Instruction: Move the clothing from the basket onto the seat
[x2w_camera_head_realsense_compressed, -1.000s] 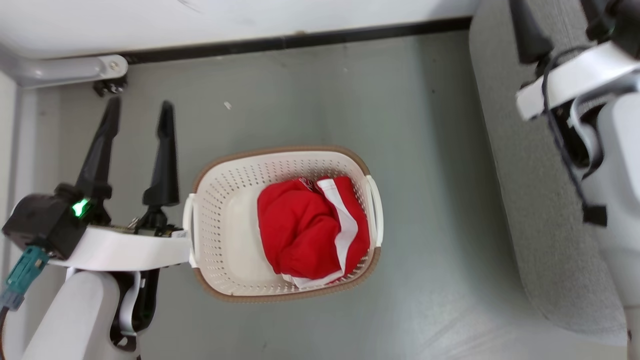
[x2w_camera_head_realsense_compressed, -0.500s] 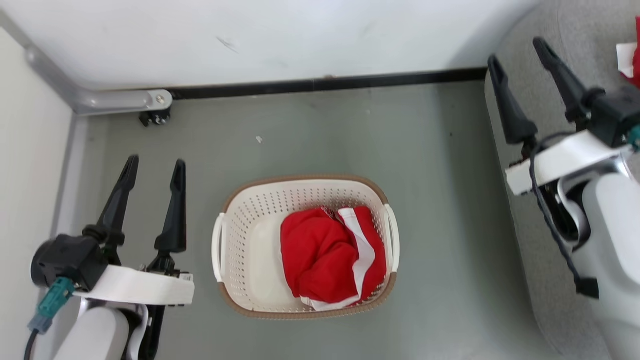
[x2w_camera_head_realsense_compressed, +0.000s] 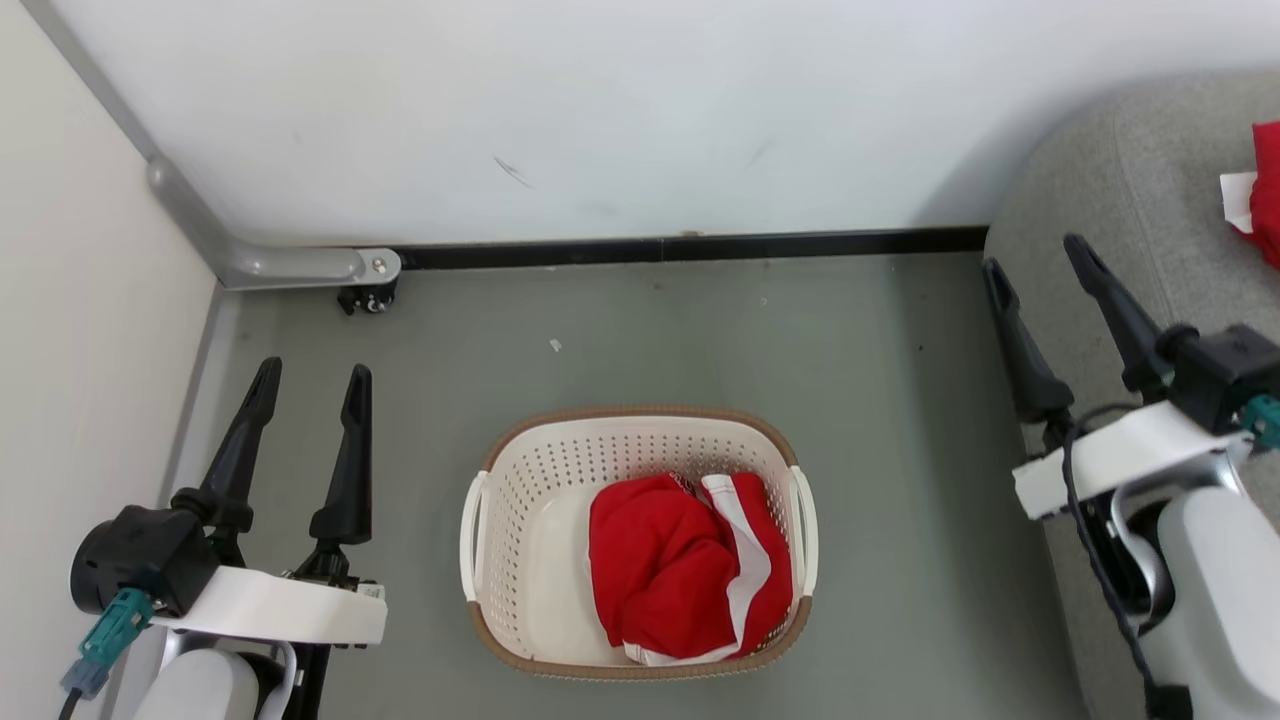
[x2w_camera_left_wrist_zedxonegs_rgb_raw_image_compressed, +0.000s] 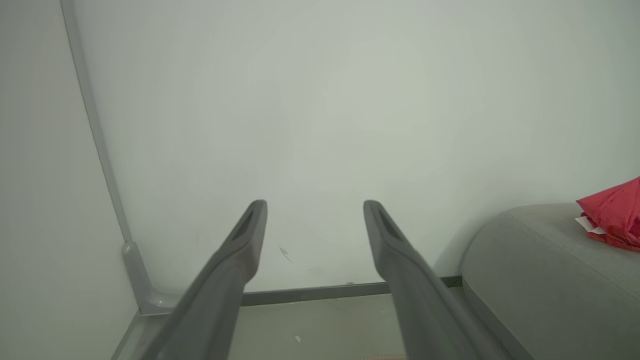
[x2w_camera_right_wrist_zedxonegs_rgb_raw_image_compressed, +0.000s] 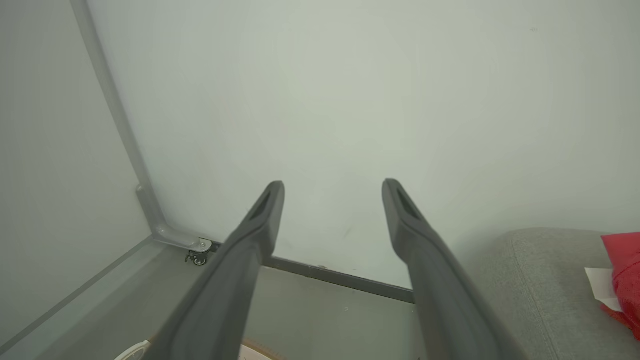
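Head view, looking down into the corner of the room. The cream-white perforated plastic laundry basket (x2w_camera_head_realsense_compressed: 530, 470) with the brown rim stands on the grey-green floor (x2w_camera_head_realsense_compressed: 700, 330), low and central. Inside the basket, pushed into its right half, lies a crumpled red bundle (x2w_camera_head_realsense_compressed: 655, 580) of soft fabric with a broad white stripe folded across it. The pale basket bottom shows on the left half.

Over to the right is the large grey woven-fabric seat (x2w_camera_head_realsense_compressed: 1110, 170) with its rounded corner. On it, right at the picture's edge, lies another red garment (x2w_camera_head_realsense_compressed: 1268, 190) with a white tag beside it.

The left gripper (x2w_camera_head_realsense_compressed: 314, 370) hangs at lower left, well apart from the basket, its two long dark fingers spread wide with nothing between them. The right gripper (x2w_camera_head_realsense_compressed: 1032, 254) shows over the left edge of the seat, likewise spread wide and empty. Both wrist views agree: each pair of fingers is splayed and points at the white wall (x2w_camera_head_realsense_compressed: 600, 100) above the black skirting strip (x2w_camera_head_realsense_compressed: 700, 244).

A grey metal bracket (x2w_camera_head_realsense_compressed: 290, 265) runs into the corner, with a small caster (x2w_camera_head_realsense_compressed: 365, 298) just below its end.
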